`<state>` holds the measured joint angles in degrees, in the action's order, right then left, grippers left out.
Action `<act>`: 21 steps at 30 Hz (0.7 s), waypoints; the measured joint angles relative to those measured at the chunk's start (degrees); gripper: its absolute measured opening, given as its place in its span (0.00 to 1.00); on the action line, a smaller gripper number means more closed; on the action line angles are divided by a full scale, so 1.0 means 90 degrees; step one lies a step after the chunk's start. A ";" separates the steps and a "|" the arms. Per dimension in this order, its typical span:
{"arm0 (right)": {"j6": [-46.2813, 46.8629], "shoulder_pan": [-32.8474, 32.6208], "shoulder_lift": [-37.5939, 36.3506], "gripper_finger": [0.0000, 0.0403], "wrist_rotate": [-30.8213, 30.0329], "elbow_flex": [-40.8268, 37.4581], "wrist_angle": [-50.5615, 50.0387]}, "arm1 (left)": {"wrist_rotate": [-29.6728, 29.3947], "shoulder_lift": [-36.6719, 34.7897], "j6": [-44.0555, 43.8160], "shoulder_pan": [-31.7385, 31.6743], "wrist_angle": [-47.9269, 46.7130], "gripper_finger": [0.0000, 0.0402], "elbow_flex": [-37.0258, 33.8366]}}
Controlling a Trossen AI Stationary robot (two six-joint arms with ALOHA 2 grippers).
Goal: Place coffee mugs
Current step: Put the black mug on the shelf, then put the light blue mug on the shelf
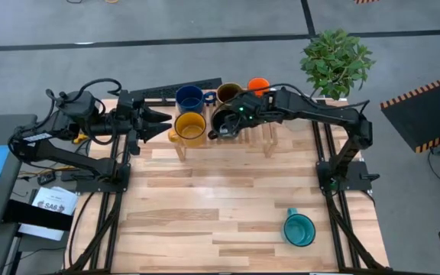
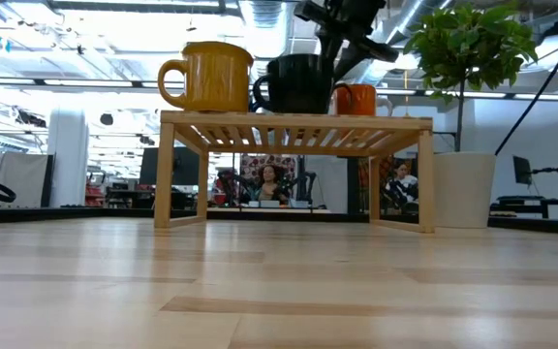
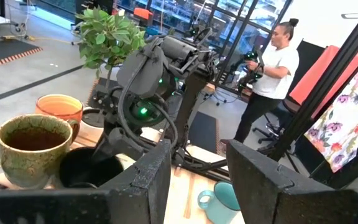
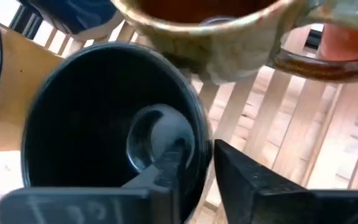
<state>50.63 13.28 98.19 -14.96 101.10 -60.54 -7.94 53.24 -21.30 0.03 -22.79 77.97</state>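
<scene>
Black mug (image 4: 104,124) stood on the rack (image 2: 298,124) beside the yellow mug (image 1: 190,127), its wall pinched by the right pincer (image 4: 194,171); release should be straight up, avoiding neighbours. Left pincer (image 3: 194,177) waited, spread, at the rack's left

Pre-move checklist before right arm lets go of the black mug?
1. Black mug upright on the wooden rack: ok.
2. Right gripper straddles the mug's wall, one finger inside, one outside: ok; grip firmness cannot tell.
3. Clearance to yellow mug and brown mug: tight, not ok for a sideways retreat; lift straight up.
4. Left gripper open, parked beside the rack near the yellow mug: ok.
5. Teal mug alone at the table's near edge, awaiting pickup: ok.
</scene>
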 joint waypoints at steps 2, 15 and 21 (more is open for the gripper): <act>-0.0015 0.0000 -0.0002 0.31 0.0024 -0.0002 0.0032 | 0.0002 0.0001 0.0000 0.0000 0.0000 0.35 0.0000; -0.0646 -0.0012 -0.0520 0.50 0.0175 -0.0007 -0.0402 | 0.0001 0.0001 0.0001 0.0000 -0.0002 0.35 0.0000; -0.1092 -0.0370 -0.1195 0.52 0.0328 -0.0007 -0.1381 | 0.0002 0.0001 0.0047 0.0000 -0.0094 0.35 0.0000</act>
<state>40.80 9.94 87.44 -12.01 101.03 -72.97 -7.93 53.25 -20.88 0.03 -23.63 77.97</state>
